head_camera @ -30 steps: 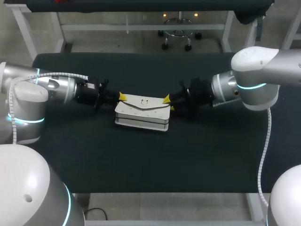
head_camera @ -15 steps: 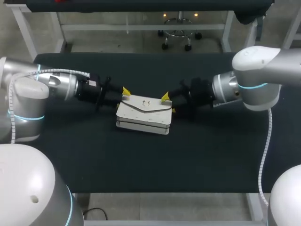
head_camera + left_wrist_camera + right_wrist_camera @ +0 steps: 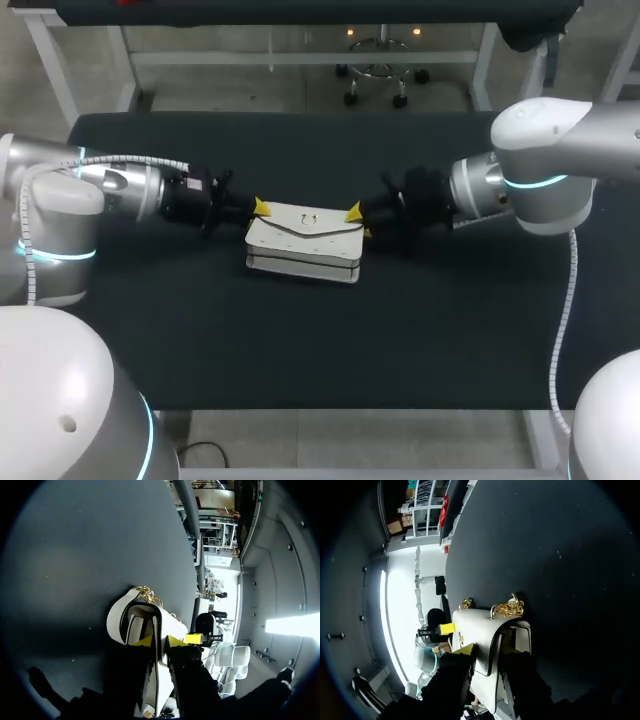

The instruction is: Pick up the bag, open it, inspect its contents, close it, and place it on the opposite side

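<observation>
Handbag: white, gold chain, flap down, lying mid-desk.
Left gripper: fingers pinching the handbag's left end.
Right gripper: fingers pinching its right end.

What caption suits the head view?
Left gripper and right gripper hold the white bag by its ends on the table.

Bag was white with gold chain; counter plain black; left claw and right claw had yellow tips.
</observation>
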Available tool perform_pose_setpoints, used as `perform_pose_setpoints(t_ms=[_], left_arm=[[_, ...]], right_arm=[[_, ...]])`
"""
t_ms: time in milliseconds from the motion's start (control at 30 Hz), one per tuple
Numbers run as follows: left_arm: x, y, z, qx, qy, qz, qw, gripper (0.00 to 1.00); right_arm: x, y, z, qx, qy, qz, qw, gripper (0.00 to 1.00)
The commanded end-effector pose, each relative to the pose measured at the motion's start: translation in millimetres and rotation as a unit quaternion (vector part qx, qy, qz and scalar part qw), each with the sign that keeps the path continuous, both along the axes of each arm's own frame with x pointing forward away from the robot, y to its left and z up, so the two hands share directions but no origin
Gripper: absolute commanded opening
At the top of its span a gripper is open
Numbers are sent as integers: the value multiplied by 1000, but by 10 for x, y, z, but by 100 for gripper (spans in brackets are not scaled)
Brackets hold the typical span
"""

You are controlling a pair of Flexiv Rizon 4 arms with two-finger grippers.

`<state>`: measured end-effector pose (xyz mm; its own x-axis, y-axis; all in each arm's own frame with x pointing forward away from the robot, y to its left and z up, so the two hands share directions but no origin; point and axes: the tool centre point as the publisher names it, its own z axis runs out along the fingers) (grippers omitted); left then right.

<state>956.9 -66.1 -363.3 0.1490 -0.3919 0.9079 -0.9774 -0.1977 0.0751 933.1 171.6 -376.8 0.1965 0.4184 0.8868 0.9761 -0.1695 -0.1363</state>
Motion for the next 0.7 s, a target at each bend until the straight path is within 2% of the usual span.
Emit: perform_pose_setpoints(t_ms=[33,133,167,200,233,300,333,367,700], left_arm=[[-43,-81,59,5,-8,-1,1000,0],[-68,-87,106,10,-15,-4,1000,0],[-76,-88,117,12,-18,-5,1000,27],[-83,-87,128,13,-20,-4,1000,91],[-88,-83,139,14,-22,-4,1000,100],[-100,-71,166,17,-27,-3,1000,100],[-108,-63,181,17,-28,-3,999,100],[-114,-56,197,19,-31,-2,999,100],[-209,63,358,40,-52,10,998,100]], right_arm=[[-12,72,45,-4,-4,0,1000,0],[-22,61,63,-5,-7,1,1000,0],[-23,57,66,-6,-8,1,1000,0],[-26,52,70,-6,-8,1,1000,0],[-29,47,73,-7,-9,1,1000,0],[-35,33,79,-9,-9,0,1000,39],[-40,23,83,-13,-10,-3,1000,66],[-44,13,86,-14,-10,-3,1000,100],[-113,-181,112,-32,-11,-16,999,100]])
